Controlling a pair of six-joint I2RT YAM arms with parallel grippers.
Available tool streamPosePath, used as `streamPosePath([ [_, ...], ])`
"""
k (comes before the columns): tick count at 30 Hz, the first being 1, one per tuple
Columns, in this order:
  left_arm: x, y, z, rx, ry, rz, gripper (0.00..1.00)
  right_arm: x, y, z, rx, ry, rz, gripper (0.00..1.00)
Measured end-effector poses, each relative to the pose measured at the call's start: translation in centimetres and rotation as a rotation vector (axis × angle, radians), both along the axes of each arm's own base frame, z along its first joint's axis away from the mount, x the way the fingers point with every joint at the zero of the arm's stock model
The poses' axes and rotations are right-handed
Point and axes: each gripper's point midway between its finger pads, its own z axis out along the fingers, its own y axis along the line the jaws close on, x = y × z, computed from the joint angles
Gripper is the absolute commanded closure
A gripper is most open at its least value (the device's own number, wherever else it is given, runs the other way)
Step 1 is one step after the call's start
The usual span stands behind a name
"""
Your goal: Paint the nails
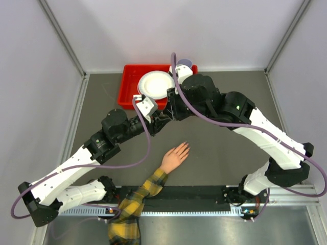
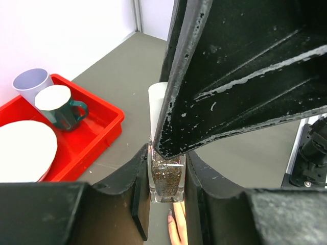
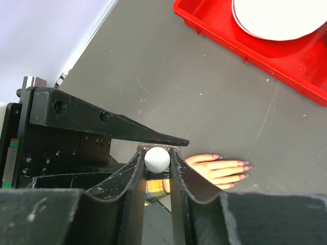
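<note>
**Bottle and Cap Gripped Near the Hand**

A small clear bottle (image 2: 165, 185) of glittery polish is clamped between the closed fingers (image 2: 127, 178) of the left gripper (image 2: 166, 168). Its white cap (image 3: 157, 159) is pinched by the right gripper (image 3: 157, 149), which is drawn in against both sides. The nails (image 3: 246, 166) are seen on the mannequin hand (image 1: 175, 156), laid flat on the grey table (image 1: 219, 153), near both grippers but untouched.

Left pincer (image 2: 167, 168) and right pincer (image 3: 157, 150) are jammed together over mid-tabletop (image 1: 225, 153), clamped on the small bottle (image 2: 166, 181) and its white cap (image 3: 157, 159). That plugs the lane between the red tray (image 1: 127, 97) and the mannequin hand (image 1: 175, 155). Right of the hand, it's bare grey, wide open. On its left, the purple cable (image 1: 146, 148) loops low and hems the gap.
</note>
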Motion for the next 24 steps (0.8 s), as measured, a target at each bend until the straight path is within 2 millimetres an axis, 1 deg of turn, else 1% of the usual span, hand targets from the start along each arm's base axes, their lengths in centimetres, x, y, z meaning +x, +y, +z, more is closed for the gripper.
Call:
streamPosePath([
  [2, -0.1, -0.1, -0.1, 0.002, 0.002, -0.006, 1.00, 0.0, -0.1, -0.1, -0.004, -0.001, 0.000, 0.77],
  [4, -0.2, -0.1, -0.1, 0.002, 0.002, -0.012, 1.00, 0.0, -0.1, -0.1, -0.009, -0.003, 0.004, 0.68],
  [6, -0.3, -0.2, -0.1, 0.001, 0.002, -0.022, 1.00, 0.0, -0.1, 0.0, -0.009, -0.007, 0.009, 0.64],
  [8, -0.5, -0.3, -0.1, 0.001, 0.003, -0.030, 1.00, -0.1, 0.0, 0.0, -0.008, -0.008, 0.022, 0.64],
  [9, -0.6, -0.3, -0.1, 0.000, 0.003, -0.037, 1.00, -0.2, 0.1, 0.0, -0.009, -0.010, 0.029, 0.73],
  [10, -0.6, -0.4, -0.1, 0.001, 0.004, -0.041, 1.00, -0.2, 0.1, 0.0, -0.008, -0.011, 0.033, 0.80],
  [12, -0.8, -0.4, -0.1, 0.003, 0.005, -0.049, 1.00, -0.2, 0.1, 0.0, -0.018, -0.019, 0.043, 1.00],
  [16, -1.0, -0.5, -0.4, 0.011, 0.012, -0.064, 1.00, -0.3, -0.1, -0.3, -0.037, -0.018, 0.059, 1.00],
  [19, -1.7, -0.7, -0.8, 0.022, 0.026, -0.112, 1.00, -0.7, -0.4, -0.7, -0.070, -0.028, 0.102, 1.00],
  [21, -2.6, -1.0, -1.0, 0.025, 0.041, -0.170, 1.00, -1.4, -0.5, -1.0, -0.079, -0.035, 0.151, 1.00],
  [22, -3.3, -1.2, -1.2, 0.025, 0.053, -0.206, 1.00, -2.0, -0.8, -1.3, -0.075, -0.048, 0.193, 1.00],
  [24, -5.1, -1.7, -1.4, 0.017, 0.086, -0.309, 1.00, -3.5, -1.1, -1.5, -0.045, -0.069, 0.281, 1.00],
])
